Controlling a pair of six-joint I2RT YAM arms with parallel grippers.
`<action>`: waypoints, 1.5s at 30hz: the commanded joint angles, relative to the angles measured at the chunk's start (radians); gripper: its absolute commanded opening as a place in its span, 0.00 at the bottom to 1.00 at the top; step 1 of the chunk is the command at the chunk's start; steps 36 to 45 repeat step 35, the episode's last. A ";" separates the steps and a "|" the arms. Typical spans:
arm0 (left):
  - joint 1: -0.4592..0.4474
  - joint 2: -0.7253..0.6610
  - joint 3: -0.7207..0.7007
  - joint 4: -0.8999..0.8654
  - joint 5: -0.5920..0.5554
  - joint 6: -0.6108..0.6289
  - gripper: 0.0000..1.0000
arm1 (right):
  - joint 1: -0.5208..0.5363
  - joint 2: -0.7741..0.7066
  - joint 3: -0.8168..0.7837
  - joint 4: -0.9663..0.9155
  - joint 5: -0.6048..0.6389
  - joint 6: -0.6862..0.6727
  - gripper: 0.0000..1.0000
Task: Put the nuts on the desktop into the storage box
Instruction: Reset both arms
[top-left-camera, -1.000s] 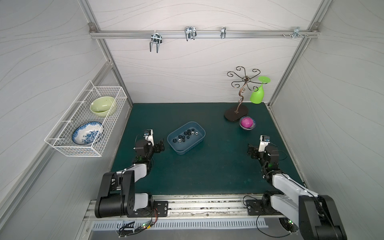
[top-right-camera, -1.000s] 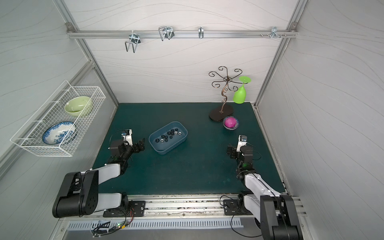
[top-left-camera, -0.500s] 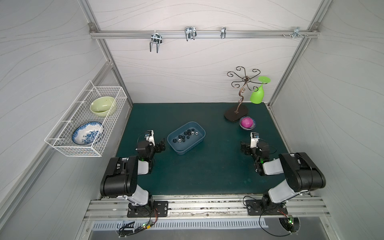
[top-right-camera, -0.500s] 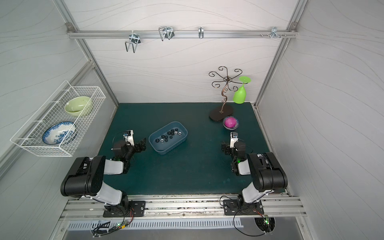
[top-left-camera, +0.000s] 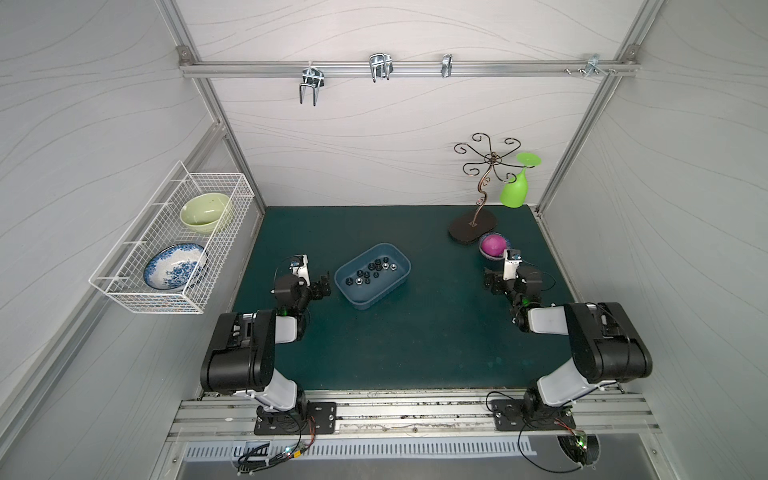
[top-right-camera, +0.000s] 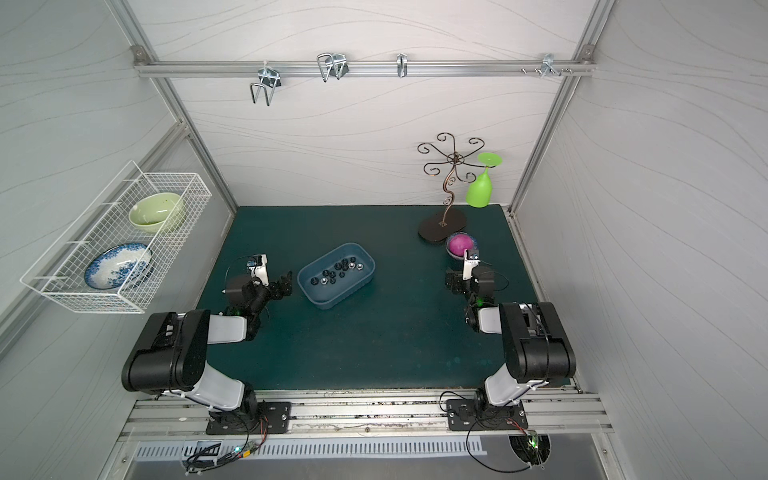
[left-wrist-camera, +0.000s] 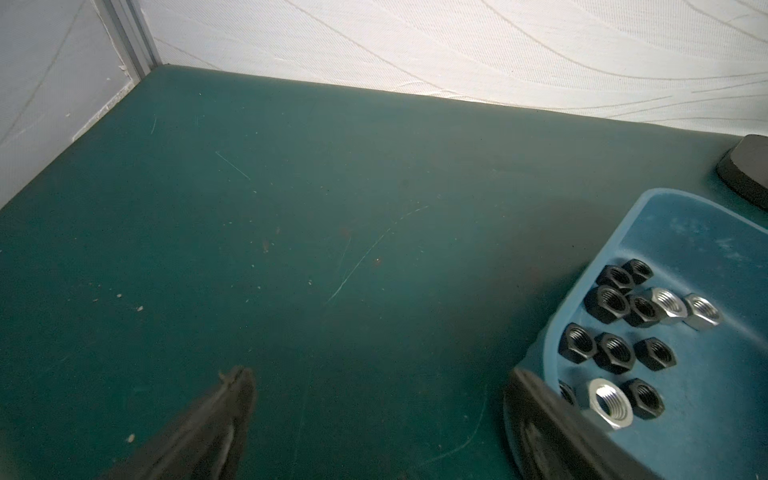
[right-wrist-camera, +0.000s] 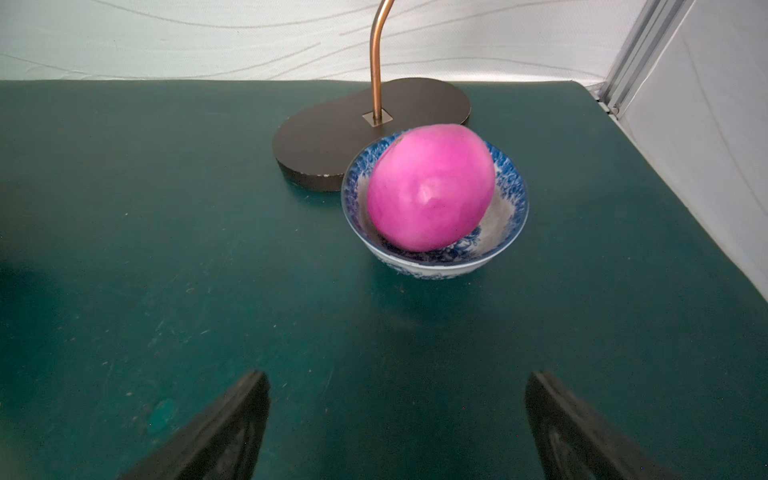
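Off at nine and three o'clock from the storage box (top-left-camera: 374, 297), left gripper (top-left-camera: 325, 286) and right gripper (top-left-camera: 489, 282) gape empty, arms newly swung forward; nuts (top-left-camera: 372, 272) all inside, so seemingly finished.

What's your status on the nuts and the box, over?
Left gripper open, empty, by the storage box. Right gripper open, empty. Nuts in the box, none seen on the desktop. Nothing in the way.

Both top views look down from high over the front edge, sharing the whole desktop (top-left-camera: 415, 340). Your left wrist view sits low, close beside the storage box (left-wrist-camera: 685, 232); your right one faces the bowl (right-wrist-camera: 432, 268) nearby.
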 joint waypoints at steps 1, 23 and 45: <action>-0.004 0.005 0.023 0.016 -0.001 0.009 0.99 | 0.000 -0.003 0.004 -0.022 -0.022 0.011 0.99; -0.004 0.003 0.021 0.017 -0.002 0.009 0.99 | -0.001 0.000 0.009 -0.029 -0.028 0.011 0.99; -0.009 0.003 0.026 0.011 -0.011 0.010 0.99 | -0.006 -0.001 0.008 -0.028 -0.032 0.014 0.99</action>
